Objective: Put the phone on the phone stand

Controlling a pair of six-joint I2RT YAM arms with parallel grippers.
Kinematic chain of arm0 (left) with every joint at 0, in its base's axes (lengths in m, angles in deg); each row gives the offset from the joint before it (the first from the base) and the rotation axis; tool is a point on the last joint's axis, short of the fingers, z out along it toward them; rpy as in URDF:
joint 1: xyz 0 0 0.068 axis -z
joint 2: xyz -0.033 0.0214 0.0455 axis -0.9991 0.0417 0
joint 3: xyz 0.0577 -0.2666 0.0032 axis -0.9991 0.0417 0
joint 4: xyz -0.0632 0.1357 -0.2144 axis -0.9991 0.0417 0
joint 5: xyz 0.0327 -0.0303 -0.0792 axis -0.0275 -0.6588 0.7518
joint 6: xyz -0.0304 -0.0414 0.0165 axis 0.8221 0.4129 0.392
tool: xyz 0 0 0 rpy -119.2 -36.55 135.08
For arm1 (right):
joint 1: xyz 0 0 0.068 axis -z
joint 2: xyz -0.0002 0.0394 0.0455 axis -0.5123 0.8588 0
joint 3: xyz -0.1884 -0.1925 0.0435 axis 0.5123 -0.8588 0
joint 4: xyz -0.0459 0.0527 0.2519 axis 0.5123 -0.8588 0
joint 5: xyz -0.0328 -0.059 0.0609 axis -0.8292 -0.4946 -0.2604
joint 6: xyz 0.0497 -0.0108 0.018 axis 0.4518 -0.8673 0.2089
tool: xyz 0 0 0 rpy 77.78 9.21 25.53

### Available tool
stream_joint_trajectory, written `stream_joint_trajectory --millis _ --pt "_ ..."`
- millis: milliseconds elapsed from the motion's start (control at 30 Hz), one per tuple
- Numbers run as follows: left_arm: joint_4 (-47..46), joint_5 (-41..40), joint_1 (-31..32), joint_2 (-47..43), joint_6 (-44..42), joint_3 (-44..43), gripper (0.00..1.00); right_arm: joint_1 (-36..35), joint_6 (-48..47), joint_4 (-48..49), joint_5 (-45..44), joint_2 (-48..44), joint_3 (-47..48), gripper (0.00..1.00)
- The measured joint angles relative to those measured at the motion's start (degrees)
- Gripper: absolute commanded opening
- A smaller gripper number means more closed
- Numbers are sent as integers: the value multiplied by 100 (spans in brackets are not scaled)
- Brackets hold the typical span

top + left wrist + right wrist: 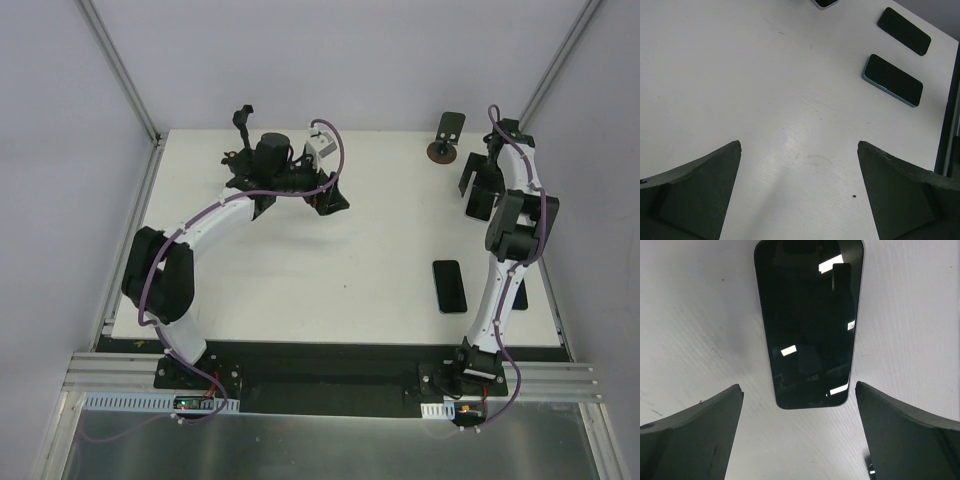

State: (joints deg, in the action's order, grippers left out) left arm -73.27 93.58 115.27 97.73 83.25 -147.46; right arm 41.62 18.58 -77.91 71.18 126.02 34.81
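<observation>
A black phone stand point(447, 134) with a round base stands at the back right of the white table point(300, 290). A phone with a dark screen and silver edge point(808, 325) lies flat just ahead of my right gripper point(797, 387), which is open and empty above the table. In the top view this phone point(480, 208) lies below the right gripper point(481, 180), right of the stand. My left gripper point(330, 198) is open and empty over the back middle of the table; its wrist view point(799, 145) shows bare table between the fingers.
A second dark phone point(450, 286) lies on the right part of the table beside the right arm, and a teal-edged phone point(892, 80) and a black phone point(904, 31) show in the left wrist view. Grey walls enclose the table.
</observation>
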Motion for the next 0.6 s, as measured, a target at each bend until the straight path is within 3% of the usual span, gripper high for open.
stream_joint_trajectory --millis 600 --pt "140 164 0 111 -81 -61 99 149 -321 -76 17 485 216 96"
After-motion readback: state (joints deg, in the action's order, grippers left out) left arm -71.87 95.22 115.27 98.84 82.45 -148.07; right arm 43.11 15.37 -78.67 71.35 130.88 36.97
